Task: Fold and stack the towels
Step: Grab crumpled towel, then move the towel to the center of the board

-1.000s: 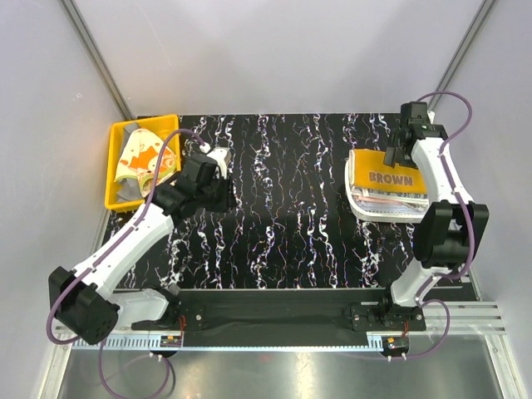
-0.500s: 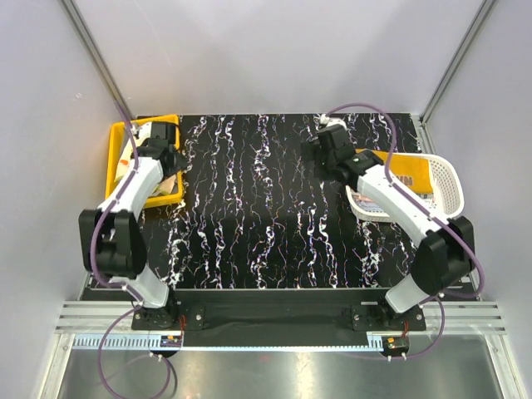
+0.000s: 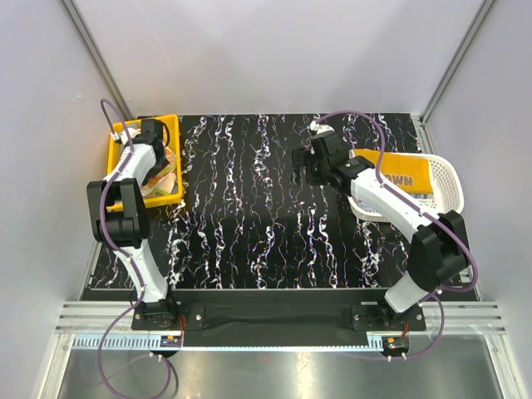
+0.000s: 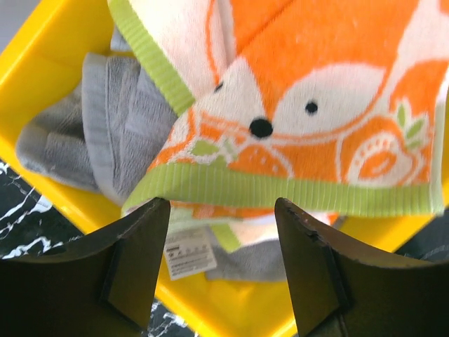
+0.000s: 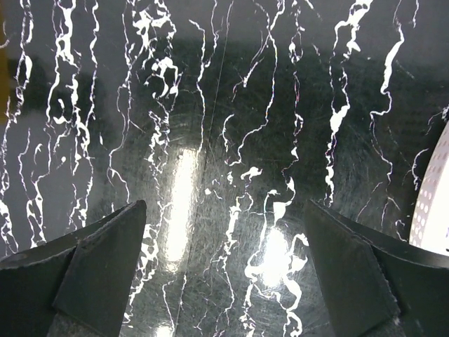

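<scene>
An orange and white fox-patterned towel (image 4: 316, 105) with a green border lies crumpled on a grey towel (image 4: 105, 133) in the yellow bin (image 4: 42, 56). My left gripper (image 4: 221, 253) hangs open just above them, at the bin's near side; in the top view it (image 3: 153, 138) is over the bin (image 3: 120, 199). My right gripper (image 5: 224, 267) is open and empty above the bare black marbled table (image 5: 231, 140), near the table's back middle in the top view (image 3: 309, 162). Folded towels (image 3: 399, 176), the top one yellow-orange with dark lettering, lie in the white basket (image 3: 449, 179).
The white slotted basket stands at the table's right side, its rim showing at the right edge of the right wrist view (image 5: 433, 203). A white care label (image 4: 186, 253) hangs from the towels in the bin. Grey walls enclose the table.
My left arm has reached further into the yellow bin. My right gripper has moved well to the left, away from the basket, leaving less of the towel's lettering showing.
</scene>
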Controlling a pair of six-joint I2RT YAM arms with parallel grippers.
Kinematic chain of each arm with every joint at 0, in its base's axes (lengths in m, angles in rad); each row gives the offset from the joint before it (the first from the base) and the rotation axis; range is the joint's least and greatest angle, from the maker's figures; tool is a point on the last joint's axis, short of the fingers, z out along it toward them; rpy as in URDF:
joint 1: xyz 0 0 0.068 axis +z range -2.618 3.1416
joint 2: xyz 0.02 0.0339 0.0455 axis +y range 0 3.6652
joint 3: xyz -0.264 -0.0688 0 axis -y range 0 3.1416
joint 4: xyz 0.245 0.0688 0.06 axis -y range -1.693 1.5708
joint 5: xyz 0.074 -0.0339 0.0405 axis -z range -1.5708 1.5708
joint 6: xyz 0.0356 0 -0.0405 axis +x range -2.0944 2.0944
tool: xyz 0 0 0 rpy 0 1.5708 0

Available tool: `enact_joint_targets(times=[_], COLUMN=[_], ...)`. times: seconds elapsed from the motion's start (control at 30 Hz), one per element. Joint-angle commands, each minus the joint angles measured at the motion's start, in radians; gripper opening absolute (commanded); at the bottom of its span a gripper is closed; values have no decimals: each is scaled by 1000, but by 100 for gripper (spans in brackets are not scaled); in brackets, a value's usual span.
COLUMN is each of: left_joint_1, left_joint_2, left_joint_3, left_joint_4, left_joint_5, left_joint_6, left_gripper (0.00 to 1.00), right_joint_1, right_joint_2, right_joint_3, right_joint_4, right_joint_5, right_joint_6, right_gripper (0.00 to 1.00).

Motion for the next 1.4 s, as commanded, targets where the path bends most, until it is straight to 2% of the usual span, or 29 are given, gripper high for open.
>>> enact_joint_targets(times=[0.0, 0.07, 0.13, 0.2, 0.3, 0.33, 0.37, 0.5, 0.63, 0.8, 0.87, 1.0, 1.07, 1.17, 1.23, 1.27, 1.3, 1.33, 1.37], left_joint_1=[24, 33, 41, 44, 53, 52, 53, 44, 0, -88, -161, -243, -322, -436, -526, -606, -606, -685, -720], left_joint_2=[51, 65, 65, 71, 86, 87, 82, 7, -45, -59, -61, -44, -56, -117, -166, -205, -217, -229, -243], left_joint_3=[86, 94, 95, 103, 114, 114, 114, 115, 189, 428, 530, 687, 713, 666, 528, 461, 460, 410, 384], left_joint_4=[3, 12, 26, 26, 16, 20, 23, 40, 28, -78, -101, -200, -218, -231, -181, -163, -161, -165, -169], left_joint_5=[-48, -41, -34, -26, 3, 5, 8, 43, 98, 140, 158, 264, 264, 253, 288, 270, 250, 230, 218], left_joint_6=[-31, -33, -28, -27, -30, -25, -22, 2, 61, 143, 179, 211, 248, 263, 259, 257, 259, 256, 234], left_gripper=[64, 59, 49, 44, 22, 8, 0, 0, 0, 0, 0, 0, 0, 0, 0, 0, 0, 0, 0], right_joint_1=[3, 4, 4, 3, 4, 3, 3, 4, 4, 4, 4, 3, 1, -13, -26, -49, -65, -77, -106], right_joint_2=[-28, -29, -28, -20, -17, -17, -17, -16, -12, -2, 0, 6, 1, -14, -28, -40, -48, -60, -66], right_joint_3=[-18, -29, -29, -30, -32, -34, -34, -30, -21, 11, 26, 63, 78, 89, 88, 88, 88, 85, 85], right_joint_4=[54, 62, 64, 70, 73, 76, 73, 71, 76, 53, 44, -4, -14, -36, -42, -47, -54, -54, -57], right_joint_5=[-32, -30, -38, -47, -58, -56, -55, -46, -29, 5, 33, 94, 141, 195, 220, 224, 223, 220, 218], right_joint_6=[-5, -5, -8, -8, -5, -7, -7, -7, -7, -19, -19, -12, -5, 2, 5, 7, 10, 10, 11], right_gripper=[100, 100, 100, 100, 100, 100, 100, 100, 100, 100, 100, 100, 100, 100, 100, 100, 100, 100, 100])
